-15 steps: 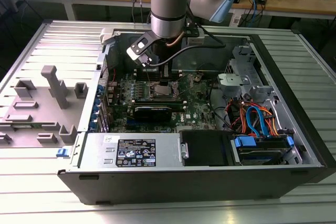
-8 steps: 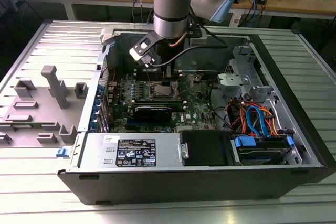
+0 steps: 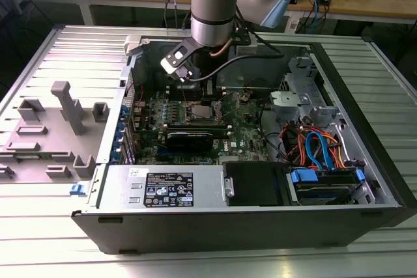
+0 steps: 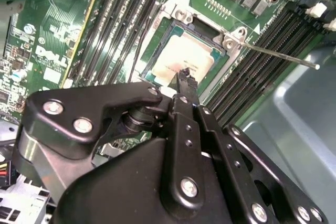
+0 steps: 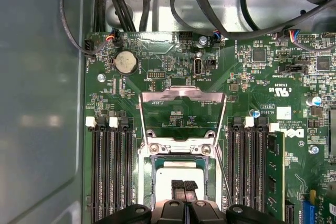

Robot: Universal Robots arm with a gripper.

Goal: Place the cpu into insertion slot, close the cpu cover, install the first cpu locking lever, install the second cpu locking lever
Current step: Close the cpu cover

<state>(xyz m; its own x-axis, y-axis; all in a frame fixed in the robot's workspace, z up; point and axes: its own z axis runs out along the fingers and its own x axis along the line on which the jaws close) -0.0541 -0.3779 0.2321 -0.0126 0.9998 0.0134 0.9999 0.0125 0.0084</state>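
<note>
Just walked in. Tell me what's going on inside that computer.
A robot arm reaches down into an open computer case, working at the insertion slot. The cpu already lies in the slot. The gripper, with its fingers closed together, is right over the chip; I cannot tell whether it touches. The cpu cover is tilted open, and a thin locking lever stands free beside the socket.
</note>
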